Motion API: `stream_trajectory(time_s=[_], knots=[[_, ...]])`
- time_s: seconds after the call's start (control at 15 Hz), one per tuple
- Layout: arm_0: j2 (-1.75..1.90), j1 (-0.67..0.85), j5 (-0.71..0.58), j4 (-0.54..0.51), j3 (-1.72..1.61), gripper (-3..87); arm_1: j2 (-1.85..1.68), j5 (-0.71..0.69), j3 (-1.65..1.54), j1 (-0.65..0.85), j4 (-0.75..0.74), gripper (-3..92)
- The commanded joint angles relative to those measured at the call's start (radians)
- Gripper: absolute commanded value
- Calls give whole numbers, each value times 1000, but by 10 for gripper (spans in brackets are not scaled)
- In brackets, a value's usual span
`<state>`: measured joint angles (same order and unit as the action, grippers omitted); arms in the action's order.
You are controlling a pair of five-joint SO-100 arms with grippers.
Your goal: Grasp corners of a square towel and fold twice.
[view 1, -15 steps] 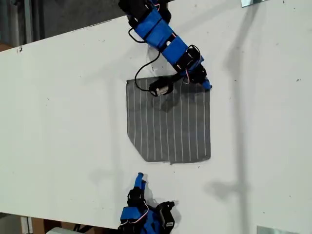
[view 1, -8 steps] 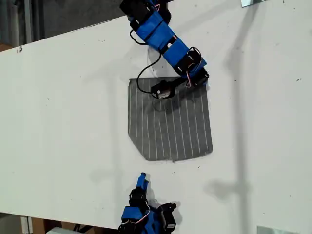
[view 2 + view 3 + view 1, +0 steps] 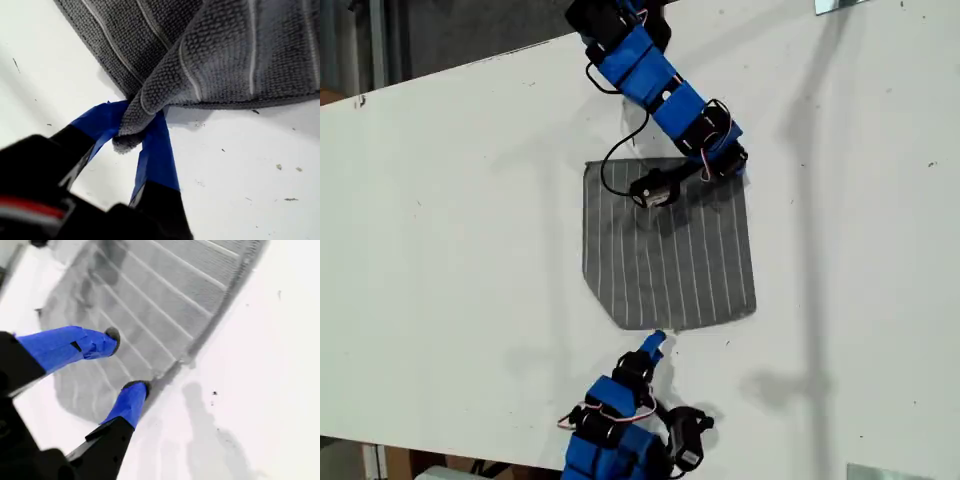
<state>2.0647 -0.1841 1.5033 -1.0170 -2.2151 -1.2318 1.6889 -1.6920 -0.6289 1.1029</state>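
1. Exterior view: towel (image 3: 668,250) lies flat on the white table (image 3: 450,220), near the middle, stripes running roughly top to bottom of this view.
2. Exterior view: my first gripper (image 3: 735,167) sits at the towel's upper corner on the exterior view's right. The arm reaches in from the top edge of this view. A small fold of cloth is raised there.
3. Exterior view: my second gripper (image 3: 658,343) points at the towel's lower edge, just beside it. Its arm enters from the bottom edge of this view.
4. First wrist view: my first gripper (image 3: 134,136) has both blue fingers (image 3: 159,150) pressed onto 1 bunched corner (image 3: 131,131) of the towel (image 3: 225,55). The corner is pinched between them and lifted slightly off the table (image 3: 240,170).
5. Second wrist view: my second gripper (image 3: 125,361) is spread, with nothing between its jaws. One fingertip (image 3: 134,392) is at the towel's edge; the other (image 3: 102,342) hangs over the striped towel (image 3: 160,300). Neither touches the cloth.
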Motion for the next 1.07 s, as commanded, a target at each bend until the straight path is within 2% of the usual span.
stream_trajectory(time_s=[0.0, 0.27, 0.53, 0.87, 1.0], knots=[[-247, -117, 117, 69, 112, 179, 17, 12, -8, 0, -5, -1], [-532, -262, 216, 12, 359, 198, 28, 12, -12, 3, -11, -1], [-779, -285, 146, -112, 727, 206, 38, 14, -20, -2, -23, -1], [-983, -272, 75, -132, 971, 210, 40, 15, -20, -2, -25, -1], [-1058, -276, 61, -176, 1101, 211, 44, 15, -20, 0, -28, -1]])
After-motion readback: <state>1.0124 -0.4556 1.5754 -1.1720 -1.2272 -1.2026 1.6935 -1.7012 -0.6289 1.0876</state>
